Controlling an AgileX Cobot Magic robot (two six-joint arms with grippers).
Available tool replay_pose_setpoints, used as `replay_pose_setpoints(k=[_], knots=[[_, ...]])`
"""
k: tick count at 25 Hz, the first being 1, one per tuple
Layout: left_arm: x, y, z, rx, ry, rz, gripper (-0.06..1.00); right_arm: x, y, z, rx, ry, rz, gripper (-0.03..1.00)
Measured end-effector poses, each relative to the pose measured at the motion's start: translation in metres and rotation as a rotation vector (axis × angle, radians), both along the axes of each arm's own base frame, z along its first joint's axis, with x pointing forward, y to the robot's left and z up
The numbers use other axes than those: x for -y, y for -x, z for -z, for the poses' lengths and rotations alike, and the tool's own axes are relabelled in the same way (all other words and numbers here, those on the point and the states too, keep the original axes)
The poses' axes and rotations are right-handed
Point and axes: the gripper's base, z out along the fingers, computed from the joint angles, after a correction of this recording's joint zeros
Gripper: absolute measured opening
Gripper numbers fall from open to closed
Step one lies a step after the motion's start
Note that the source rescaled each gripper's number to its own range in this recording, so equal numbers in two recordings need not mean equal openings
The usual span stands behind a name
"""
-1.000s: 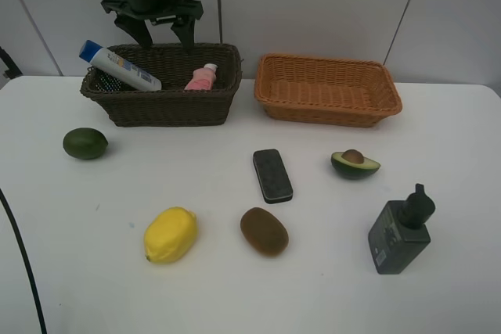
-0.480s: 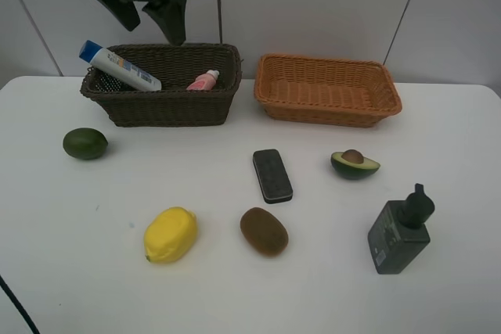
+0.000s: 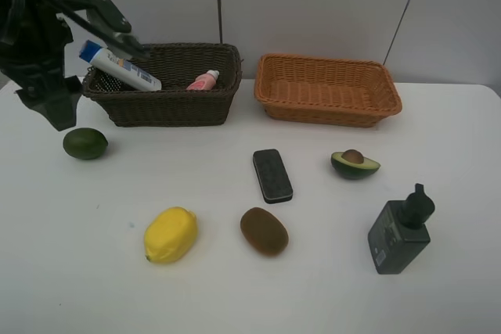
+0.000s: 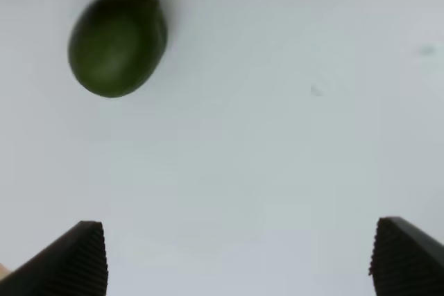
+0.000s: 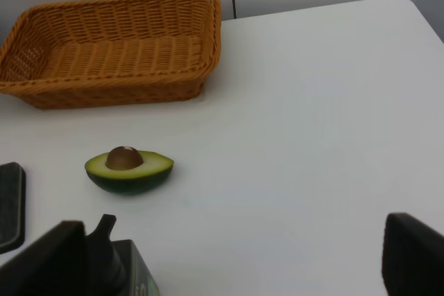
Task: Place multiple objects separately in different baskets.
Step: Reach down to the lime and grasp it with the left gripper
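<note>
My left arm (image 3: 31,52) is a blurred dark shape at the far left, above the green fruit (image 3: 85,144). The left gripper (image 4: 243,258) is open and empty, with the fruit (image 4: 118,43) ahead on the table. The blue-capped bottle (image 3: 121,68) and pink bottle (image 3: 203,79) lie in the dark basket (image 3: 168,107). The tan basket (image 3: 329,111) is empty. The lemon (image 3: 170,234), kiwi (image 3: 264,231), black block (image 3: 272,175), avocado half (image 3: 355,163) and pump bottle (image 3: 401,234) sit on the table. The right gripper (image 5: 239,261) is open, with the pump bottle (image 5: 118,268) by one finger.
The white table (image 3: 438,138) ends at a grey panelled wall behind the baskets. In the right wrist view the avocado half (image 5: 129,170), the tan basket (image 5: 111,91) and an end of the black block (image 5: 8,206) show. The right arm is out of the exterior view.
My left arm has swung from above the dark basket to the left and down, over the green fruit. The pink bottle has settled lower in the basket. The table items have not moved.
</note>
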Motion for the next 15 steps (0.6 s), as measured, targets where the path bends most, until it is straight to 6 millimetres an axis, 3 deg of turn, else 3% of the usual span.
replay_pose_setpoints(k=[9, 15], knots=[[-0.036, -0.031, 0.052, -0.004, 0.077, -0.072, 1.0, 0.0, 0.0, 0.0, 0.0, 0.0, 0.0, 1.0], [-0.062, -0.05, 0.073, 0.036, 0.092, -0.131, 1.0, 0.0, 0.0, 0.0, 0.0, 0.0, 0.0, 1.0]])
